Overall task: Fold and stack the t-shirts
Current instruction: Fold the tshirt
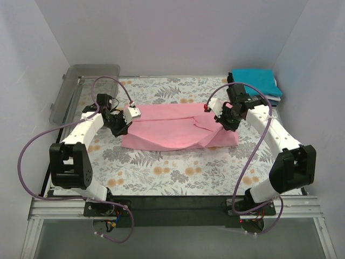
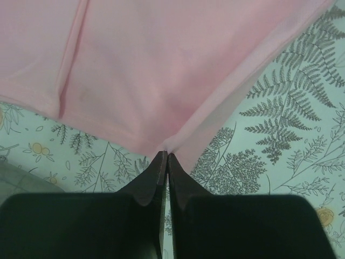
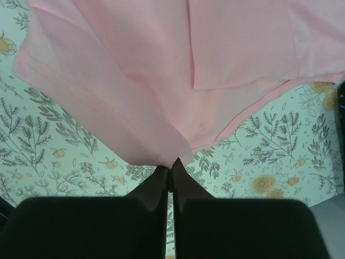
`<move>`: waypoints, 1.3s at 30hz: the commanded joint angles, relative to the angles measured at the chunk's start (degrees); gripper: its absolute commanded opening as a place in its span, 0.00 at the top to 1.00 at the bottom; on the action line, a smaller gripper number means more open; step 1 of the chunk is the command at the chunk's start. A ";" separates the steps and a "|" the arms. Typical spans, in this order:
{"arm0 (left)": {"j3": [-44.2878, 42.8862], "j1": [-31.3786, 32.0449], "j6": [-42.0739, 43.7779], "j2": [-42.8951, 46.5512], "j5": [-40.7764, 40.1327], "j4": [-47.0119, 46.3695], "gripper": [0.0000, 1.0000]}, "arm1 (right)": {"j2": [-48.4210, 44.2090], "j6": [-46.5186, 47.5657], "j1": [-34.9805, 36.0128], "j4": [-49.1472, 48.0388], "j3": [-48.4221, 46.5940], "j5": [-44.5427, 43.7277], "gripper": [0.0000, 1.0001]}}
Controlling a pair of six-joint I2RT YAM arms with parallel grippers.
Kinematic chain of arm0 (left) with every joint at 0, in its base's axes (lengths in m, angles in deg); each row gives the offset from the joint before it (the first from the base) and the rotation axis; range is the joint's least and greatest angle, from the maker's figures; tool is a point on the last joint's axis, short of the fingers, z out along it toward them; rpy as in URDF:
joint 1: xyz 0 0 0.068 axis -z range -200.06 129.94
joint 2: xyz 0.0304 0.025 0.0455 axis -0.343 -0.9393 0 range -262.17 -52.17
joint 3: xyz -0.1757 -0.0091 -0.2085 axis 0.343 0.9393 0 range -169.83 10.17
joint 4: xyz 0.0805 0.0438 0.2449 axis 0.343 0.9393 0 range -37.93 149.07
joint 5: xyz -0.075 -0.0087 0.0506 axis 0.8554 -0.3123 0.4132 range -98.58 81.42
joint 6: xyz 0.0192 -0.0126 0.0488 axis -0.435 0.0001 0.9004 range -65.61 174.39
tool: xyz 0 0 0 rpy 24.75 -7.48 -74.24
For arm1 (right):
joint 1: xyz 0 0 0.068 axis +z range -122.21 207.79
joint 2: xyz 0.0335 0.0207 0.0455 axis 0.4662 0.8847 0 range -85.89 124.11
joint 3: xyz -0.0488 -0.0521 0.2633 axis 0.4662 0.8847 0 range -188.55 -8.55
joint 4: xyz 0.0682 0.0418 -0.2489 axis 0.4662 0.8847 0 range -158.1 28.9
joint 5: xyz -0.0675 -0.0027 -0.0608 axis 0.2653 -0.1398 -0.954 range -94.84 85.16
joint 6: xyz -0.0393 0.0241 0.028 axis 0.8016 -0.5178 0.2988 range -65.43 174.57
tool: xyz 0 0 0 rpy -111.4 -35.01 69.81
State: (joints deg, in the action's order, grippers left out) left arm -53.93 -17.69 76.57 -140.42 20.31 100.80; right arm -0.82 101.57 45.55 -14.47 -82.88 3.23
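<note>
A pink t-shirt [image 1: 172,129] lies across the middle of the floral table cloth, partly folded and lifted at both ends. My left gripper [image 1: 122,122] is shut on its left edge; in the left wrist view the fingertips [image 2: 166,156] pinch a corner of the pink cloth [image 2: 161,70]. My right gripper [image 1: 223,120] is shut on its right edge; in the right wrist view the fingertips [image 3: 171,164] pinch a pink fold [image 3: 161,81]. A stack of folded shirts, teal on top [image 1: 254,81] over lighter ones, sits at the back right corner.
A clear plastic bin stands at the back left. The floral table cloth [image 1: 178,172] covers the table between white side walls. The black front rail [image 1: 172,202] runs between the arm bases.
</note>
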 commanded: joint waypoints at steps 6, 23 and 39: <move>-6.30 -0.53 -4.24 -4.56 -0.76 -7.85 1.00 | 7.02 2.04 -2.20 -1.68 -8.99 2.12 0.99; -6.92 -0.79 -7.23 -10.10 -4.19 -14.98 1.00 | 18.98 1.95 -3.96 -4.76 -17.34 0.89 0.99; -6.74 -1.14 -9.25 -11.77 -5.06 -18.58 1.00 | 26.45 0.81 -4.93 -5.29 -24.64 0.10 0.99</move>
State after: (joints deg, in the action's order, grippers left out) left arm -60.31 -18.45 67.85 -152.37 15.70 83.93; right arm 24.69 102.75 40.94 -19.02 -104.73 3.26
